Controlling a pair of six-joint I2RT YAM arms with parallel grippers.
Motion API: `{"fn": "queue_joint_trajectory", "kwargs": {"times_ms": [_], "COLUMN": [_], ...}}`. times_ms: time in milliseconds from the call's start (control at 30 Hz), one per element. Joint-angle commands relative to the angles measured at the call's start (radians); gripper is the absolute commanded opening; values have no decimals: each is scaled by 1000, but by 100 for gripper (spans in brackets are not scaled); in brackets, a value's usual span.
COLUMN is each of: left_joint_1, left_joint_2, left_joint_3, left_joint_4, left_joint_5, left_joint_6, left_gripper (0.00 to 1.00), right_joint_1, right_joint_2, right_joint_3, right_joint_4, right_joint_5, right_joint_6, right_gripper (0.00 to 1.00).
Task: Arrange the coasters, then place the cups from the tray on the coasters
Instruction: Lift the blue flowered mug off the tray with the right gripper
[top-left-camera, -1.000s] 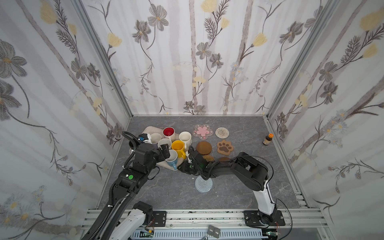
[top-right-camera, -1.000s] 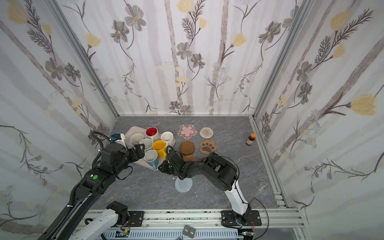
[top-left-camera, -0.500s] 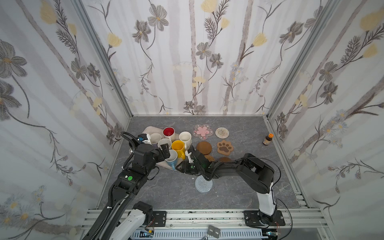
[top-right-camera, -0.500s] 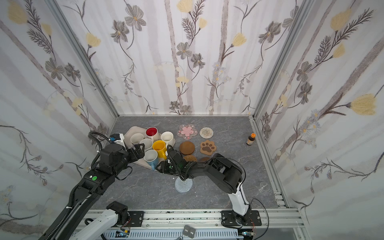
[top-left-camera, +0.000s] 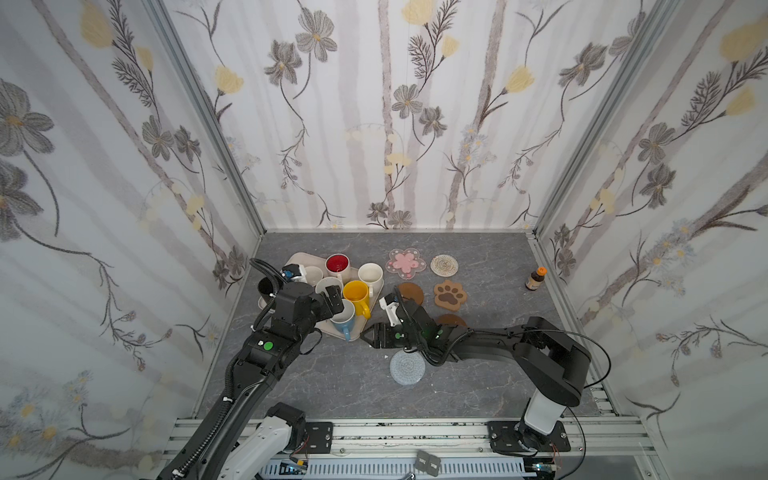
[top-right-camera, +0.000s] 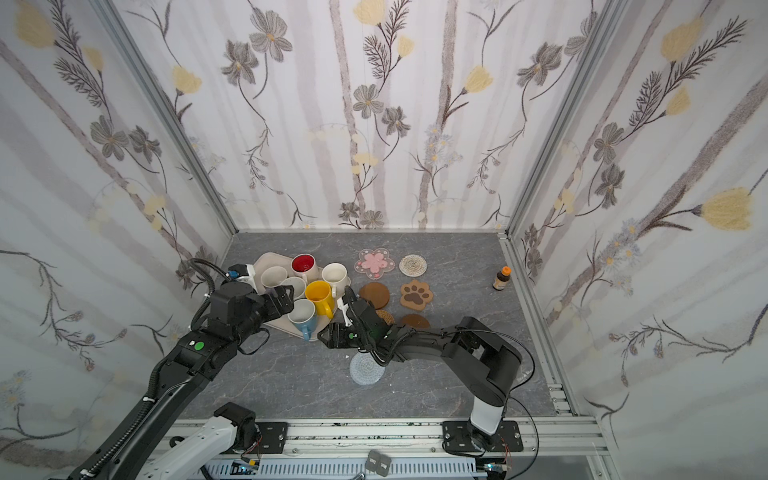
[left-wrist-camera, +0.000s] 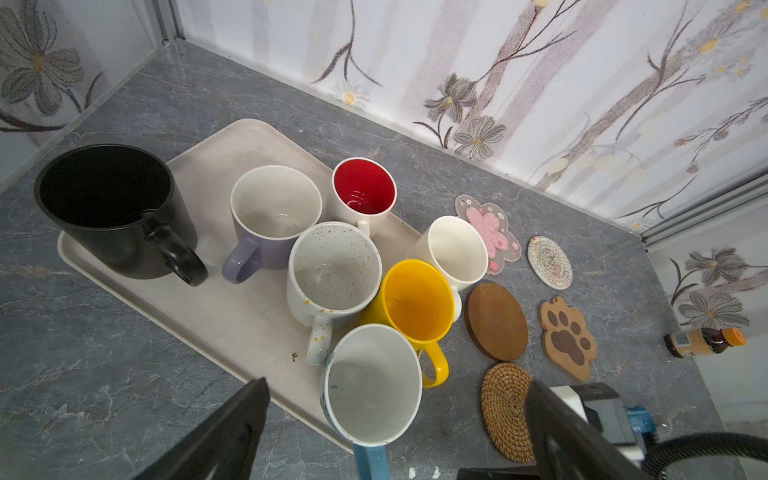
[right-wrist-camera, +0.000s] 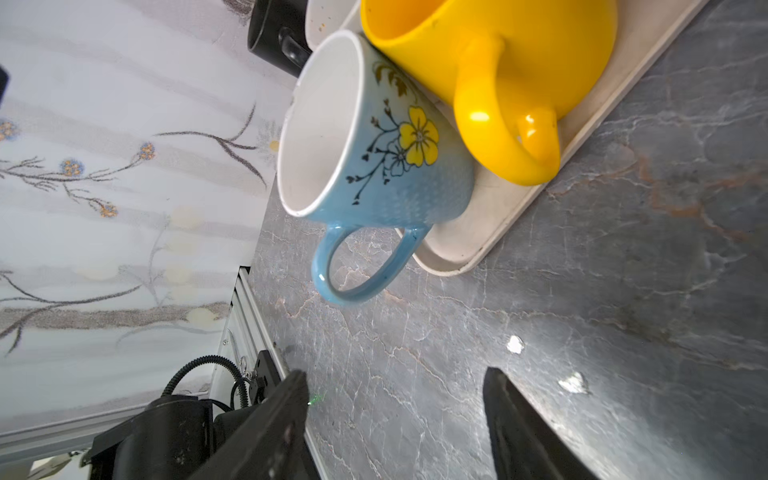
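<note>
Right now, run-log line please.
left gripper open above tray | right gripper open, empty, facing light blue mug | mug on tray, handle overhanging

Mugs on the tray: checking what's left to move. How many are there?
7, all on the tray: black at its left end; lavender, red-lined, plain white along the back; speckled, yellow in the middle; light blue in front. None looks hidden.
</note>
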Motion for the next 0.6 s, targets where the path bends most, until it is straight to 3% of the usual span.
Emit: {"fn": "queue_joint_trajectory", "kwargs": {"times_ms": [0, 267, 433, 567], "left_joint_1": [2, 8, 12, 18], "left_joint_2": [18, 28, 20, 9], "left_joint_3": [14, -2, -38, -68], "left_joint_4": [38, 43, 43, 41], "left_joint_5": [-19, -24, -27, -28], "left_joint_6": [15, 20, 19, 17], "left_gripper": [98, 98, 98, 97], "right_joint_1": [-5, -35, -42, -38], "right_joint_2": [-37, 4, 82, 125], "right_joint_3": [28, 251, 402, 481], "right_joint_4": [-117, -474, -603, -657], "right_joint_5": [25, 151, 227, 233], "right_joint_6": [-187, -457, -529, -540], "right_gripper": [64, 51, 52, 61]}}
